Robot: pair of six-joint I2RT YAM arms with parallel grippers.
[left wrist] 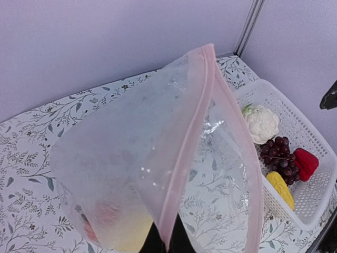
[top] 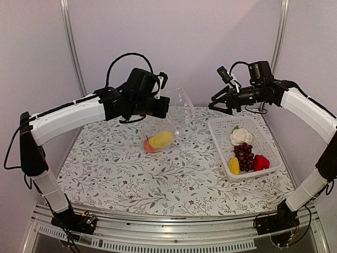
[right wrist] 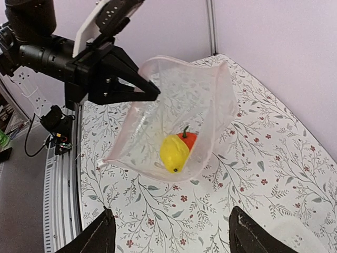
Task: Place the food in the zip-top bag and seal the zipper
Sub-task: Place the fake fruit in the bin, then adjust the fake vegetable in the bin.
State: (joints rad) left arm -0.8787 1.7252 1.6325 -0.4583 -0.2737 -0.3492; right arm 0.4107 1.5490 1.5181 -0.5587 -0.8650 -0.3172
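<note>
Right wrist view: left gripper (right wrist: 152, 90) is clenched on the rim of the zip-top bag (right wrist: 210, 100), which hangs open below its fingers. A yellow piece (right wrist: 174, 153) and an orange piece (right wrist: 188, 138) lie inside. Right gripper (right wrist: 171, 234) is spread and empty, the bag ahead of its fingers.

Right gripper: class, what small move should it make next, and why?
Probably lower the right gripper, open and empty, toward the basket to take the cauliflower. The left gripper holds the zip-top bag open with only a yellow piece and an orange piece inside; four pieces lie in the basket.
</note>
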